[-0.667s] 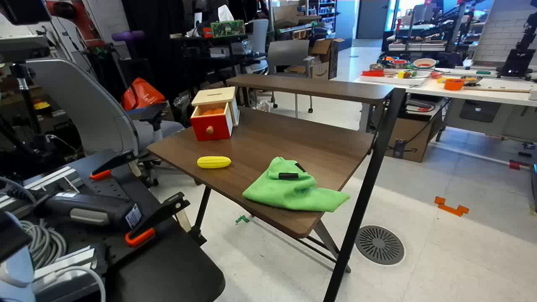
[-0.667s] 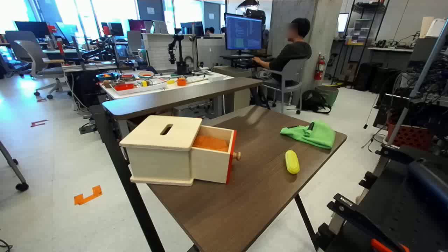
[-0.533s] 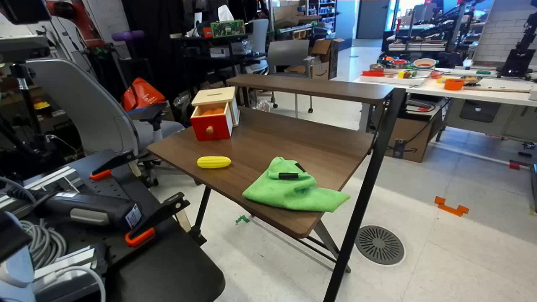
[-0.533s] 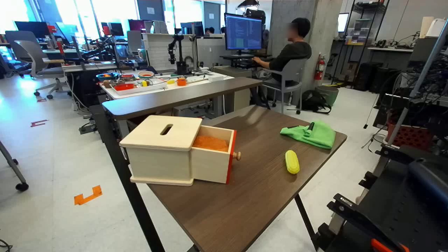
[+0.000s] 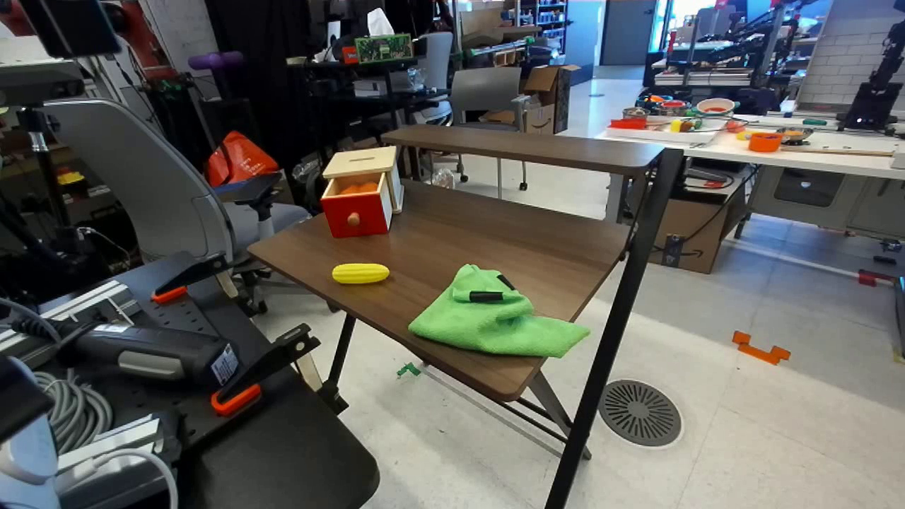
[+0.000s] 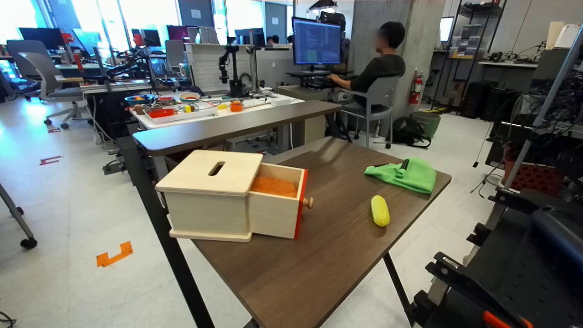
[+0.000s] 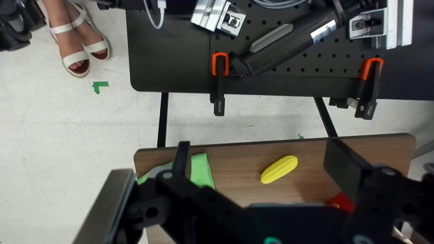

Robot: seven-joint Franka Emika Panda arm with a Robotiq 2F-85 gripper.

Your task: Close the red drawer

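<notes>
Red drawer (image 5: 362, 207) extends lengthwise from its box (image 6: 207, 212), knob (image 6: 309, 203) toward yellow corn (image 5: 360, 273).

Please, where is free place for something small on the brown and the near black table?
On the brown table, the widest bare patch lies between the red drawer, raised shelf and green cloth; another between the drawer, yellow corn and the table's edge. On the black table, the rounded corner beside a clamp is bare; it is crowded around the black tool.

1 curved arrow logo (image 5: 689, 253) on a brown cardboard box (image 5: 693, 227)
</notes>
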